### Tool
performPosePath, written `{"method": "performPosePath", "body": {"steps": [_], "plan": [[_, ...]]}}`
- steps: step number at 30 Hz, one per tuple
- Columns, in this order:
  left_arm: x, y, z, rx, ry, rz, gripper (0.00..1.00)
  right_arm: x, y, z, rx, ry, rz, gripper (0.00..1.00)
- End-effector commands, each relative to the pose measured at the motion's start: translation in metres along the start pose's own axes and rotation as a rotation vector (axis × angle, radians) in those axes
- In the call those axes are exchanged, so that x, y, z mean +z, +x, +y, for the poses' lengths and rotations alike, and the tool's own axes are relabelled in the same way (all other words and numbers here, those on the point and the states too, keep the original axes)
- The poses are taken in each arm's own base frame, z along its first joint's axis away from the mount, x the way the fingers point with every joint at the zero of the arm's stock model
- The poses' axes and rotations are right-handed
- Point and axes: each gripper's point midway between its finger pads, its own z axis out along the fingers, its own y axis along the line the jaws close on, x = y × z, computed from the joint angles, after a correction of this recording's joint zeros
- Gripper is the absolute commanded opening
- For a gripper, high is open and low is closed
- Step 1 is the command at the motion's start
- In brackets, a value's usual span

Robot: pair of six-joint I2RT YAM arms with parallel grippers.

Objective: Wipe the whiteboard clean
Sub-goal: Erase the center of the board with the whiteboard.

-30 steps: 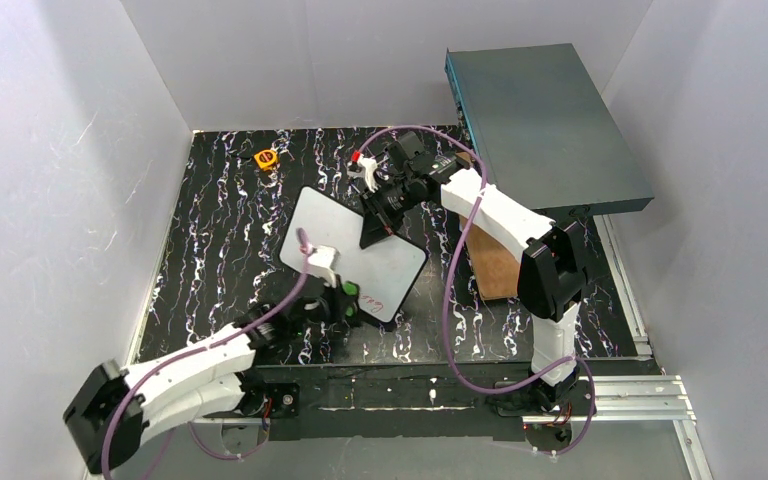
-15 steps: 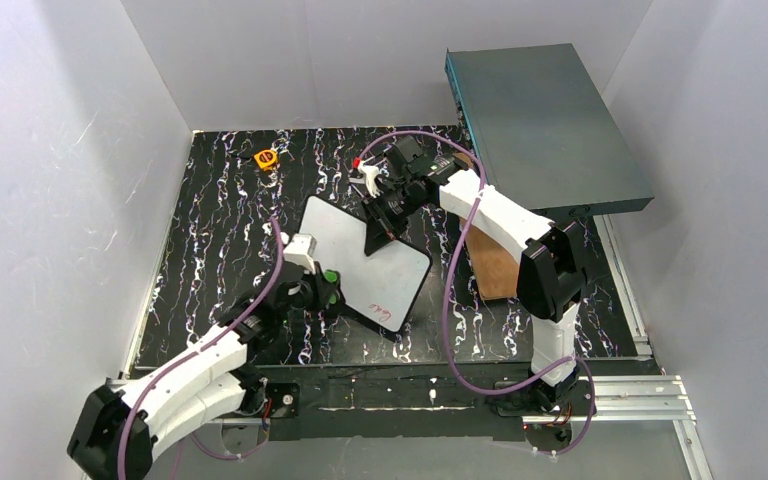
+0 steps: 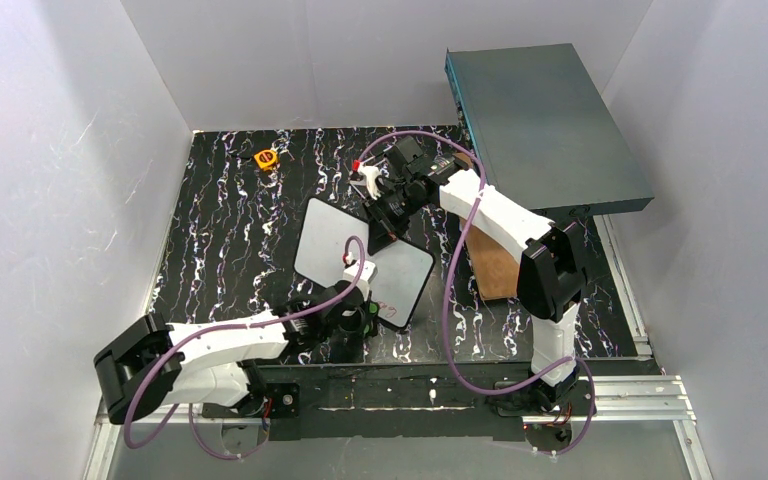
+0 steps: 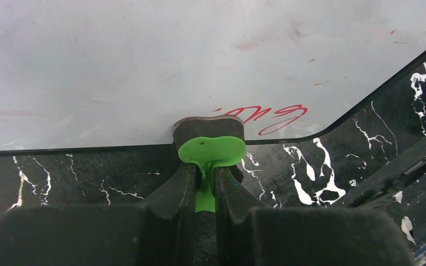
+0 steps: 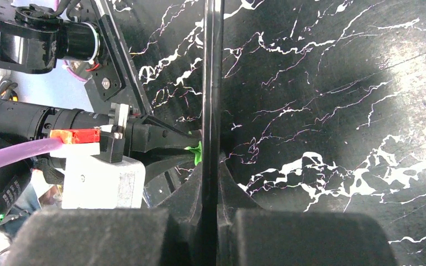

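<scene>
The whiteboard [image 3: 335,240] stands tilted at the middle of the table, its face [image 4: 144,66] smeared pink, with red writing [image 4: 272,115] near its lower right corner. My left gripper [image 4: 204,172] is shut on a green eraser [image 4: 211,151] whose dark felt pad presses the board's bottom edge just left of the writing; the same left gripper [image 3: 360,318] sits at the board's near edge. My right gripper [image 5: 211,166] is shut on the whiteboard's thin black frame [image 5: 212,83], seen edge-on, and the right gripper [image 3: 380,232] holds the board's far edge.
A large grey-teal metal box [image 3: 545,125] fills the back right, with a brown wooden board [image 3: 495,265] leaning under it. A small yellow tape measure [image 3: 266,158] lies at the back left. White walls enclose the black marbled table [image 3: 220,230].
My left gripper has swept with the eraser from the board's left part down to its near edge by the red writing. The board has turned slightly in the right gripper's hold.
</scene>
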Motion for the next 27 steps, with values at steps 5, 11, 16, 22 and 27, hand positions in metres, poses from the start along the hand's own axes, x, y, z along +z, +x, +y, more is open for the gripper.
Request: {"method": "performPosePath", "body": {"steps": [5,11,16,22,27], "plan": [[-0.020,-0.061,0.020,0.000,-0.150,-0.204,0.00,-0.028,-0.019,0.096,-0.027,-0.327,-0.072,0.01],[-0.037,-0.062,0.051,-0.046,-0.201,-0.242,0.00,-0.027,-0.018,0.093,-0.030,-0.318,-0.068,0.01],[-0.034,-0.057,0.038,-0.049,-0.108,-0.246,0.00,-0.025,-0.017,0.090,-0.031,-0.314,-0.062,0.01],[-0.013,-0.049,-0.004,0.000,0.023,-0.201,0.00,-0.026,-0.017,0.092,-0.040,-0.320,-0.063,0.01],[-0.002,-0.051,-0.023,0.040,0.021,-0.178,0.00,-0.027,-0.015,0.092,-0.041,-0.319,-0.062,0.01]]}}
